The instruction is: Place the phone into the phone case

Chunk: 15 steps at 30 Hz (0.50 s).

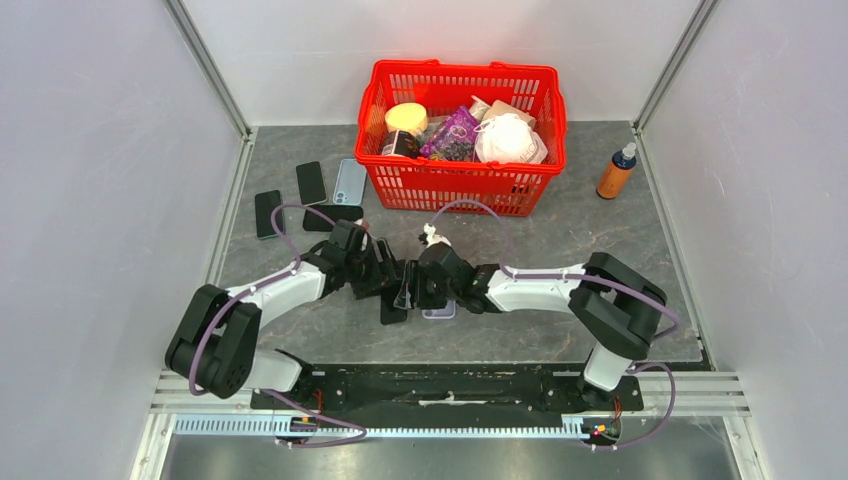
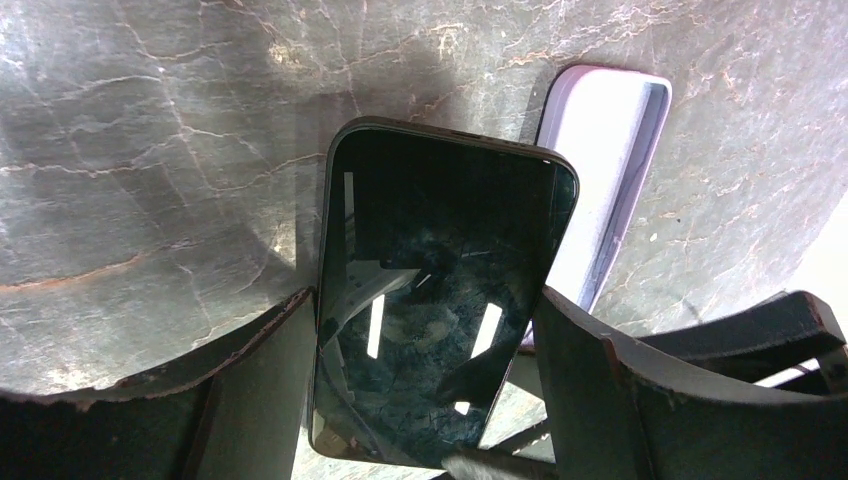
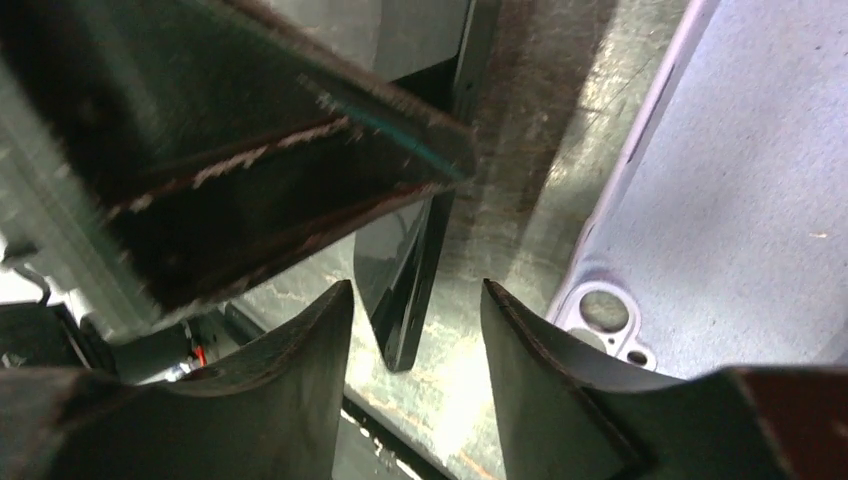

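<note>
In the lower middle of the overhead view, the left fingers [image 2: 260,390] clamp the black phone [image 2: 440,260] by its long edges, holding it tilted above the grey marbled table [image 2: 150,150]. The lavender phone case [image 2: 610,140] lies hollow side up on the table just right of the phone, at the upper right of the left wrist view. The right fingers [image 3: 290,390] stand apart, straddling the phone's lower corner, with a gap showing on the case side.
</note>
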Each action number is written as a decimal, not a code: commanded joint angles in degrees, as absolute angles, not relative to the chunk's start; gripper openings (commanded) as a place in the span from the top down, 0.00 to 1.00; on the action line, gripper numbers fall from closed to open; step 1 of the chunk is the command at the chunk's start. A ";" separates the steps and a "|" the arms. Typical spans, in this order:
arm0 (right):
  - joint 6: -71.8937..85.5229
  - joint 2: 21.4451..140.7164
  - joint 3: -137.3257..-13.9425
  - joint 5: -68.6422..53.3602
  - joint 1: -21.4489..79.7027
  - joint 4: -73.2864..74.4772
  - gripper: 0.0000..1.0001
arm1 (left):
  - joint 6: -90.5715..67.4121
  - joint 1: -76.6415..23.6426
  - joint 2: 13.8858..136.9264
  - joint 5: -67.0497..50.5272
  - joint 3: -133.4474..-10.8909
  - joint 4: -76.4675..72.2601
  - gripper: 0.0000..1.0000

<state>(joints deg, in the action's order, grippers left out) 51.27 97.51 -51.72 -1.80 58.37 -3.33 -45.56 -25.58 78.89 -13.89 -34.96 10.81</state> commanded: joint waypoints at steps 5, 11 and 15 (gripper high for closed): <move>53.42 103.10 -54.73 2.17 58.80 -9.43 0.56 | -47.35 -25.14 77.68 -16.01 -31.61 12.00 0.48; 54.67 103.51 -54.51 3.07 58.80 -10.72 0.99 | -47.26 -24.90 74.85 -16.22 -30.56 12.23 0.39; 55.59 100.69 -53.40 3.93 58.73 -9.28 1.00 | -44.37 -24.87 66.10 -12.30 -31.59 16.82 0.08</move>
<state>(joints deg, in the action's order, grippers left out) 56.86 102.69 -53.08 -0.51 58.57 -9.37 -46.39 -24.23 73.60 -14.13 -31.51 9.89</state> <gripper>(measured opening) 0.043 0.850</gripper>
